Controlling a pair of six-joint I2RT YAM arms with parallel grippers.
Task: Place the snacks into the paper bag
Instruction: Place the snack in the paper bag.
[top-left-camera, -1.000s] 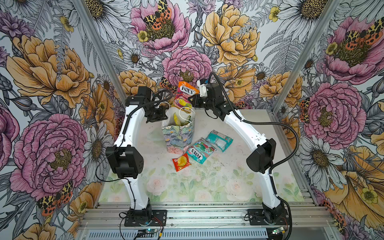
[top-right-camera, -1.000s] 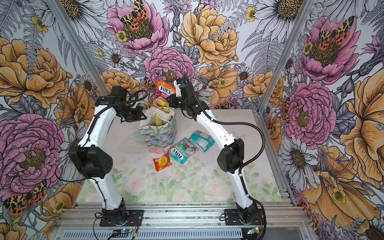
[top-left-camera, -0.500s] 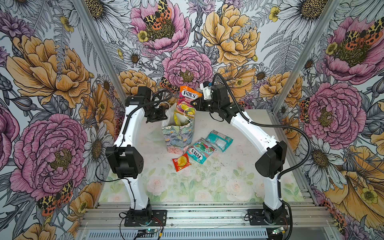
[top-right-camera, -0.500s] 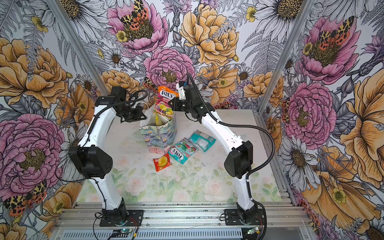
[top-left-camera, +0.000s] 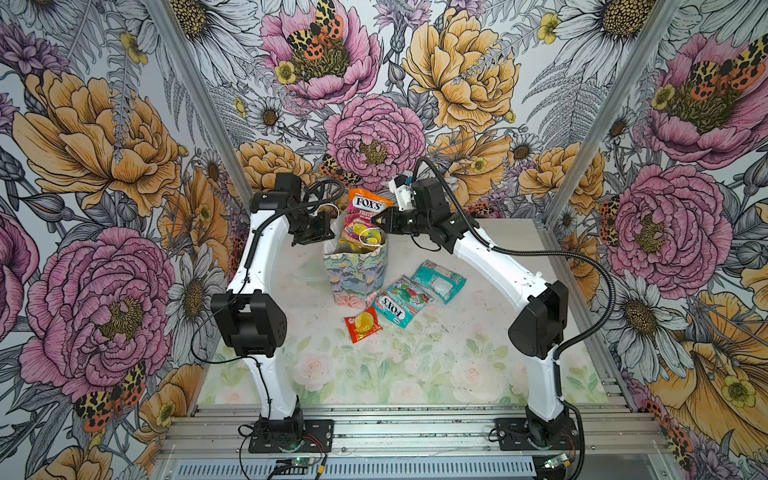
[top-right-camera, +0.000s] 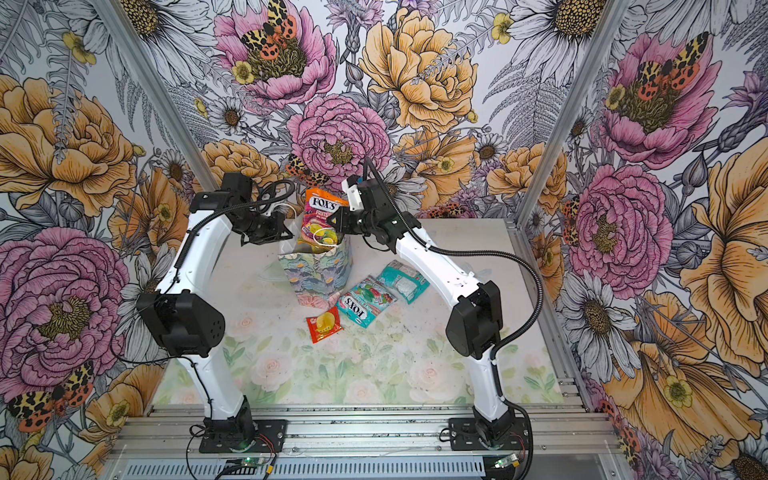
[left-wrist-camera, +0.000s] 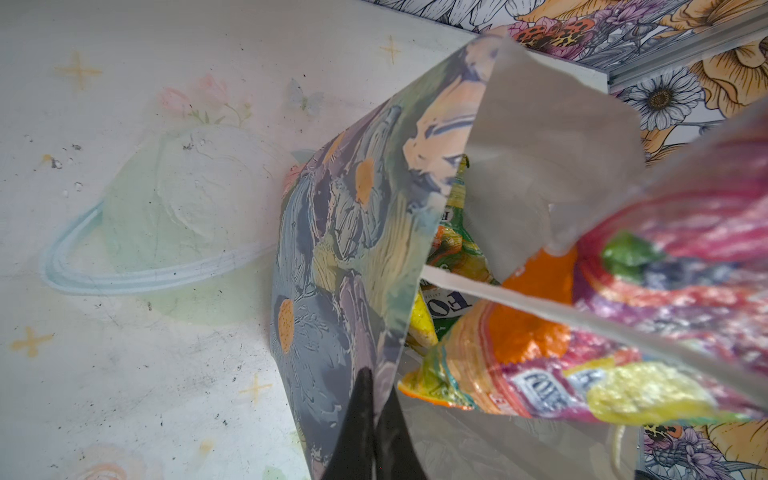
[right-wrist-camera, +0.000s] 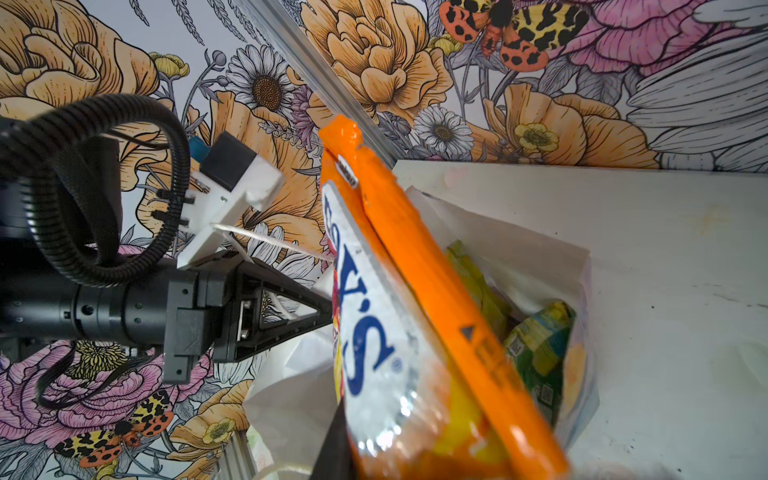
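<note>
Orange glossy foil packet (top-left-camera: 365, 216), marked FOX'S, stood upright with its lower end inside the bag (top-left-camera: 357, 274) at the table's (top-left-camera: 415, 365) rear centre, its edge pinched by the closed right gripper (top-left-camera: 376, 219). One second earlier it hung higher, above the rim. Fingers of the left gripper (left-wrist-camera: 375, 409) were clamped on the matte paper wall.

My right claw (top-left-camera: 375, 219) is lower than a second ago and a touch farther toward 9 o'clock, with the orange packet (top-left-camera: 365, 210) carried along. The packet, which was higher over the bag (top-left-camera: 357, 276), now has its lower end inside the mouth. My right elbow (top-left-camera: 538, 320) is farther out toward 3 o'clock and slightly lower.
</note>
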